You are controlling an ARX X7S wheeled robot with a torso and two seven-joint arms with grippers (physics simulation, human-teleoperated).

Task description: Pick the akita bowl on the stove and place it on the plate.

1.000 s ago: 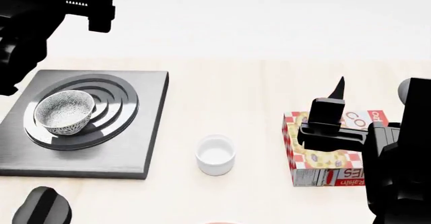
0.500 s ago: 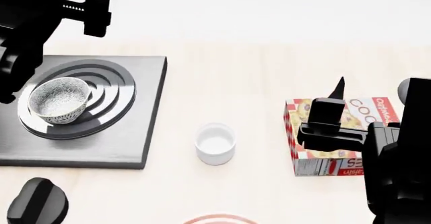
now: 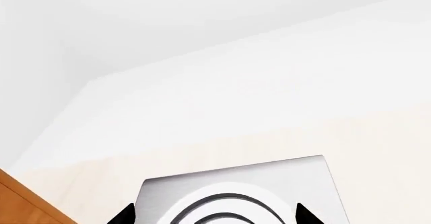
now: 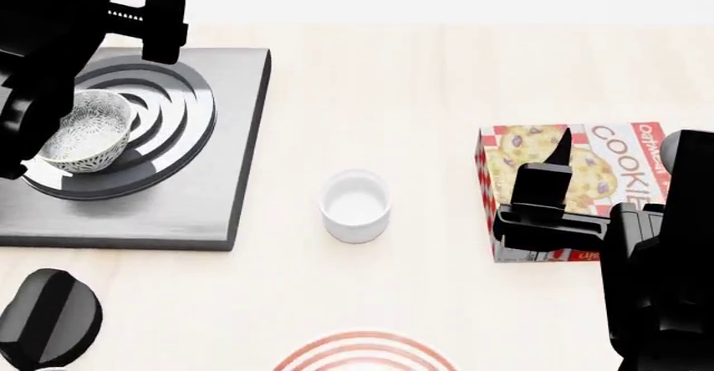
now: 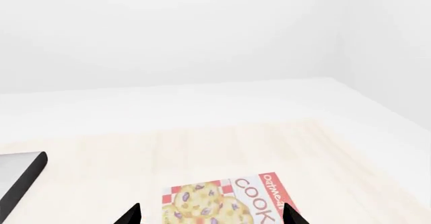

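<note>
The akita bowl (image 4: 89,130), crackle-patterned with a pale inside, sits upright on the ring burner of the dark grey stove (image 4: 223,187) at the left of the head view. My left arm (image 4: 45,28) hangs over the stove's far left and covers the bowl's left edge. In the left wrist view my left gripper (image 3: 214,216) is open above the burner rings (image 3: 222,206); the bowl is out of that view. Only the red-ringed rim of the plate (image 4: 363,348) shows at the bottom edge. My right gripper (image 5: 211,215) is open above a cookie box (image 5: 222,201).
A small plain white cup (image 4: 354,205) stands between the stove and the cookie box (image 4: 591,158). A black round knob (image 4: 50,317) lies in front of the stove. My right arm (image 4: 658,287) fills the lower right.
The head view has tilted down: stove, bowl, cup and box have slid up the picture, and more of the plate's rim shows. Both arms keep their places in the picture.
</note>
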